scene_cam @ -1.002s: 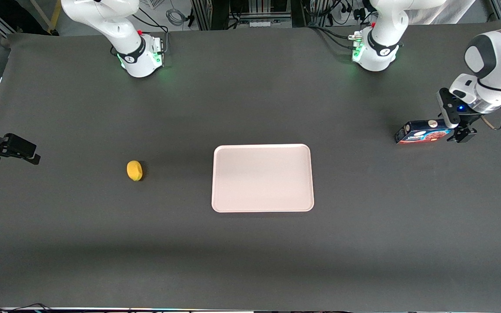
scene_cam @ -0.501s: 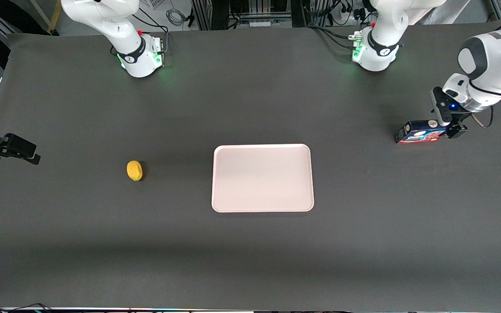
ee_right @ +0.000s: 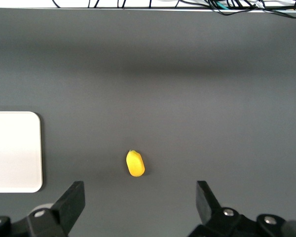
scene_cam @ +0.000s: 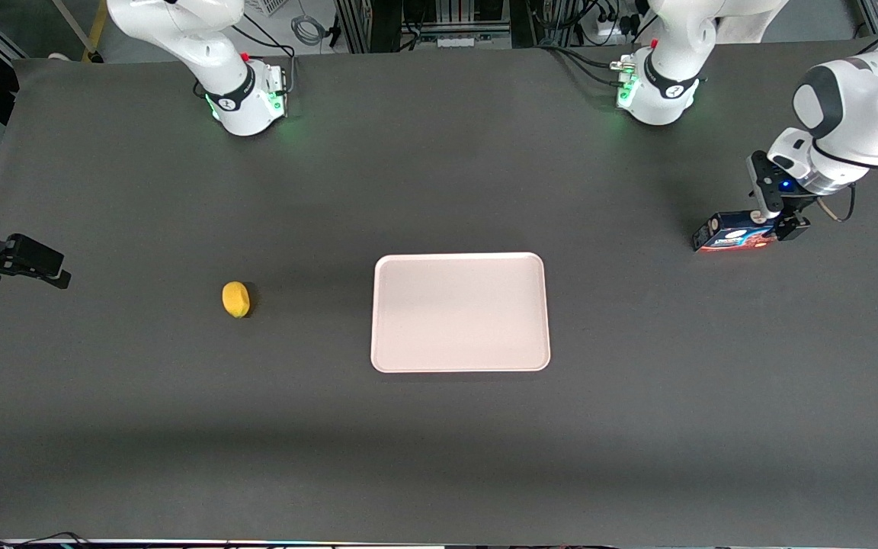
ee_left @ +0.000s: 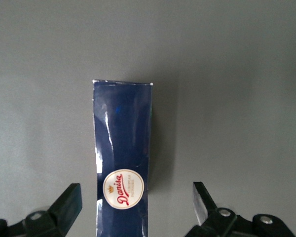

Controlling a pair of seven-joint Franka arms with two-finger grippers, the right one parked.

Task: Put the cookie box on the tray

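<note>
The cookie box (scene_cam: 735,232) is a long dark navy carton with a red-and-white face, lying on the black table toward the working arm's end. My left gripper (scene_cam: 780,221) hangs over the end of the box that points away from the tray. In the left wrist view the box (ee_left: 122,143) shows its navy side and round logo. The gripper (ee_left: 136,202) is open there, one fingertip (ee_left: 69,201) close beside the box and the other well apart, neither touching. The pale pink tray (scene_cam: 460,259) lies at mid-table with nothing on it.
A small yellow rounded object (scene_cam: 235,299) lies toward the parked arm's end of the table, beside the tray (ee_right: 15,150); the right wrist view shows the yellow object (ee_right: 135,164) too. Two arm bases (scene_cam: 245,95) (scene_cam: 656,91) stand at the table's edge farthest from the camera.
My left gripper has shifted toward the box and a little farther from the front camera, now over the box's end. The box, tray and yellow object have not moved.
</note>
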